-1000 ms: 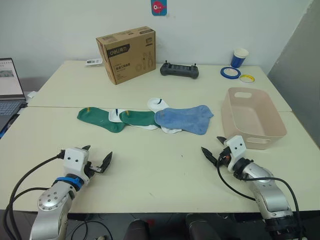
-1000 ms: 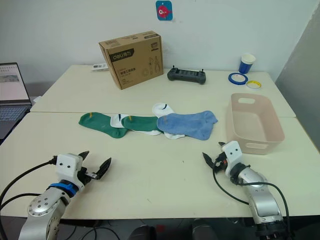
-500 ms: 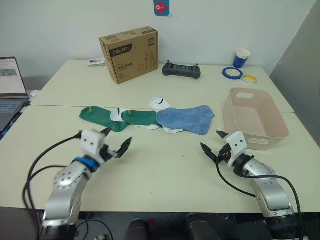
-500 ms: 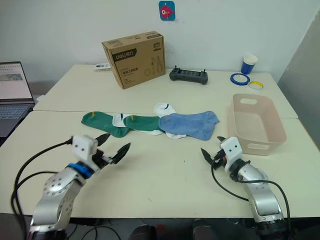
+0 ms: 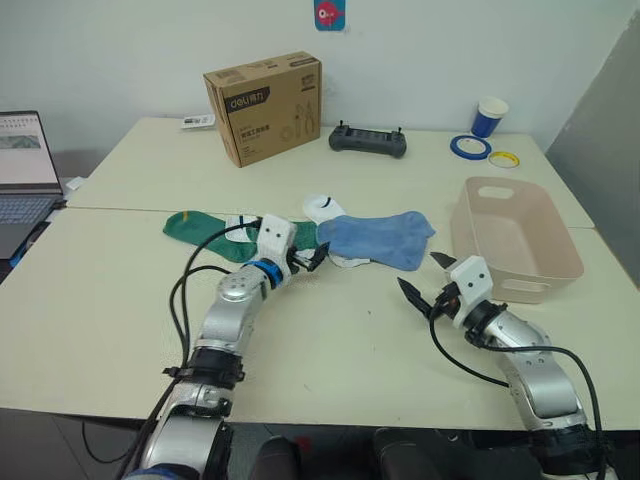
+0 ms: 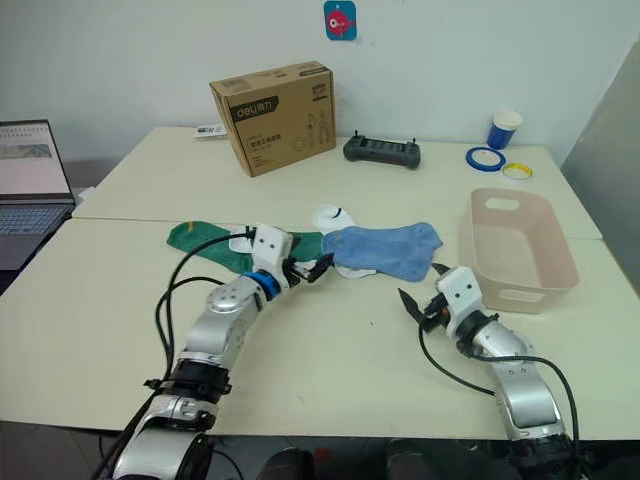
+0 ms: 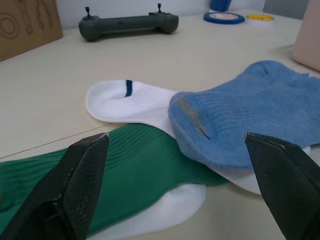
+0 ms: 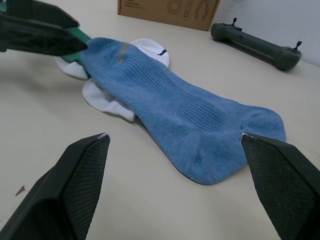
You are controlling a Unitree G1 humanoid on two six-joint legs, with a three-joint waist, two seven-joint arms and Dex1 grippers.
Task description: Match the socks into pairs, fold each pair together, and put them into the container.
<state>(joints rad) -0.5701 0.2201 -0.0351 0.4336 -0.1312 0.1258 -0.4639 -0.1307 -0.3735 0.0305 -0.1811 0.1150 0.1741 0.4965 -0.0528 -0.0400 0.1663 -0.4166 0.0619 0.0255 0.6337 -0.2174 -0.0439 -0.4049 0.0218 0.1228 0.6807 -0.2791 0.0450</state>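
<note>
Left gripper (image 5: 304, 262) at the overlapped heap of short ankle socks (image 5: 372, 238), fingers wide.
Right gripper (image 5: 422, 279) likewise spread, empty; closing here could snag the blue sock's toe at most.

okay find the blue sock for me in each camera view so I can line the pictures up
Left eye view: blue sock, centre, beyond the left gripper.
Right eye view: centre, left of the container.
Left wrist view: right half, overlapping the white sock.
Right wrist view: across the middle.
Shared landmark: the dark controller behind it.
</note>
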